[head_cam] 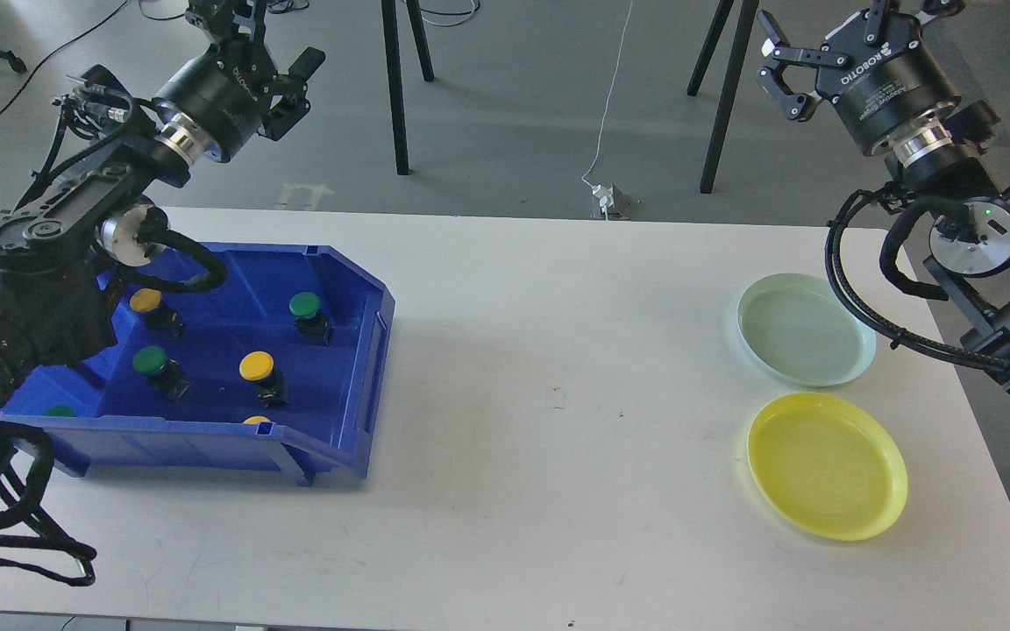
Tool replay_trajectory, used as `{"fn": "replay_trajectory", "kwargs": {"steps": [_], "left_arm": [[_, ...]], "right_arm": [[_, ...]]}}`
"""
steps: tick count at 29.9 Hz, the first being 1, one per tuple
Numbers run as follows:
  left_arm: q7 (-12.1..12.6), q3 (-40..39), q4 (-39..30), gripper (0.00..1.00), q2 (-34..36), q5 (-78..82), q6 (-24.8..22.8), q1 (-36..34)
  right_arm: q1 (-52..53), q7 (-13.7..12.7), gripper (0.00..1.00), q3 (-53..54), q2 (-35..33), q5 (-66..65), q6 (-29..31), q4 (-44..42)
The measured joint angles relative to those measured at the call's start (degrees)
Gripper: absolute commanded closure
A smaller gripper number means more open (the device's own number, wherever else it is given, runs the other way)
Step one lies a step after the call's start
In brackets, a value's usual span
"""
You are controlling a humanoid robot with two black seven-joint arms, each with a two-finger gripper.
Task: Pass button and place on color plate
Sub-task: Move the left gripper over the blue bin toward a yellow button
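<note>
A blue bin (356, 368) on the table's left holds several push buttons: a yellow button (256, 366), a green button (304, 306), another green button (151, 360) and a yellow button (146, 301) at the back left. Two more caps peek over the bin's front wall. On the right lie a pale green plate (803, 329) and a yellow plate (826, 464), both empty. My left gripper (246, 31) is raised above the bin's far side, one of its fingers cut off by the top edge. My right gripper (821, 53) hangs high above the plates, open and empty.
The white table (558, 394) runs between the bin and the plates. Black tripod legs (395, 88) and a white cable (610, 96) stand on the floor beyond the far edge. The right arm's cable loop (856, 280) overhangs the pale green plate's edge.
</note>
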Motion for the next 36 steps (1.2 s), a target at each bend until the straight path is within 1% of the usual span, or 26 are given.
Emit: {"fn": "replay_trajectory", "kwargs": {"steps": [7, 11, 15, 19, 22, 24, 27, 29, 34, 36], "left_arm": [[0.0, -0.2, 0.1, 0.00, 0.2, -0.3, 0.0, -0.5], [0.0, -3.2, -0.7, 0.00, -0.1, -3.4, 0.0, -0.6], [0.0, -9.3, -5.8, 0.00, -0.5, -8.0, 0.0, 0.7], [0.0, -16.7, -13.6, 0.00, -0.7, -10.6, 0.0, 3.8], [0.0, -17.7, -18.9, 0.00, 0.3, -10.4, 0.0, 4.6], [0.0, -15.7, -22.3, 0.00, 3.1, -9.0, 0.0, 4.6], [0.0, -9.5, -27.9, 0.00, 10.6, -5.0, 0.0, 4.4], [0.0, -6.3, -32.9, 0.00, 16.0, -0.4, 0.0, 4.1], [0.0, -1.4, -47.3, 0.00, 31.1, 18.6, 0.0, 3.3], [0.0, 1.5, -52.2, 0.00, 37.3, 29.0, 0.0, 2.7]], "right_arm": [[0.0, 0.0, 0.01, 0.0, 0.0, 0.0, 0.0, 0.0], [0.1, 0.0, 0.01, 0.5, 0.0, 0.0, 0.0, 0.1], [-0.2, 0.0, 0.01, 0.9, -0.3, 0.0, 0.0, 0.3], [-0.7, 0.0, 0.01, 0.9, -0.7, 0.0, 0.0, 0.5], [-0.9, 0.0, 0.01, 0.9, -0.8, 0.0, 0.0, 0.5], [-1.0, 0.0, 0.01, 0.9, -0.9, 0.0, 0.0, 0.5], [-1.1, 0.0, 0.01, 0.9, -0.9, 0.0, 0.0, 0.3], [-1.1, 0.0, 0.01, 0.9, -0.9, 0.0, 0.0, 0.2], [-2.8, -0.1, 0.01, 1.1, -0.9, 0.1, 0.0, 0.5], [-4.2, -0.1, 0.01, 1.4, -1.0, 0.1, 0.0, 0.5]]}}
